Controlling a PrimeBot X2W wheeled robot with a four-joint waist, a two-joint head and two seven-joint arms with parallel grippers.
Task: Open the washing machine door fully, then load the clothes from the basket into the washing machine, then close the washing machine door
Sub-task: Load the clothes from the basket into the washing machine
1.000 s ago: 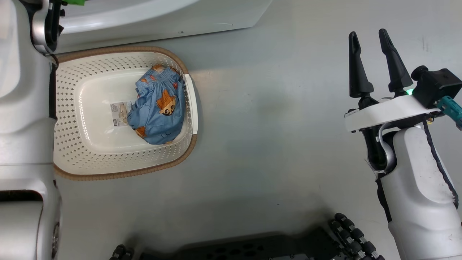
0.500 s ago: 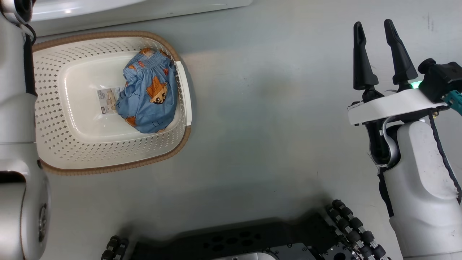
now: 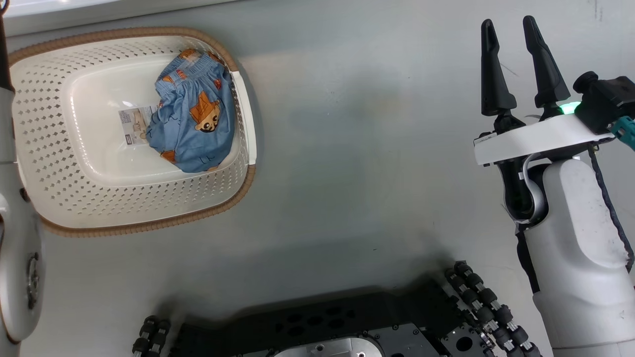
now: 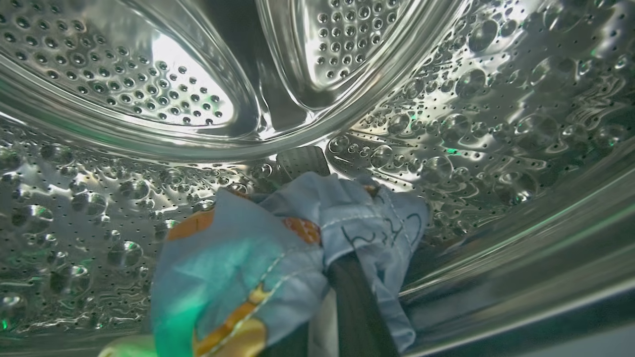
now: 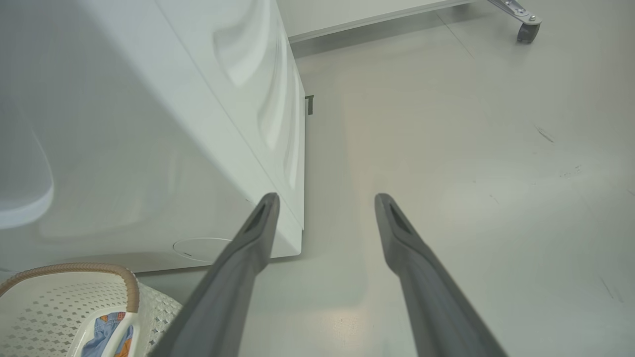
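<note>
In the left wrist view my left gripper (image 4: 342, 277) is inside the washing machine's steel drum (image 4: 446, 124), shut on a light-blue garment (image 4: 278, 248) with orange figures that wraps over its dark finger (image 4: 354, 307). A second blue garment (image 3: 191, 119), with an elastic waistband, lies in the cream perforated basket (image 3: 59, 193) on the floor, partly covering the paper label (image 3: 133, 126). My right gripper (image 3: 507, 22) hangs open and holds nothing, far right of the basket. Its wrist view shows the open fingers (image 5: 326, 198), the white washing machine (image 5: 149, 148) and the basket corner (image 5: 59, 297). The door is out of view.
My pale left forearm (image 3: 15, 248) runs along the left edge beside the basket. My dark wheeled base (image 3: 347, 332) fills the bottom. Grey floor (image 3: 372, 148) lies between basket and right arm. A caster leg (image 5: 521, 20) stands far off. A round flap (image 5: 201, 248) sits low on the machine.
The head camera has swung, so the basket and machine slide left and up in the picture. The garment lies unchanged in the basket. The right gripper stays open.
</note>
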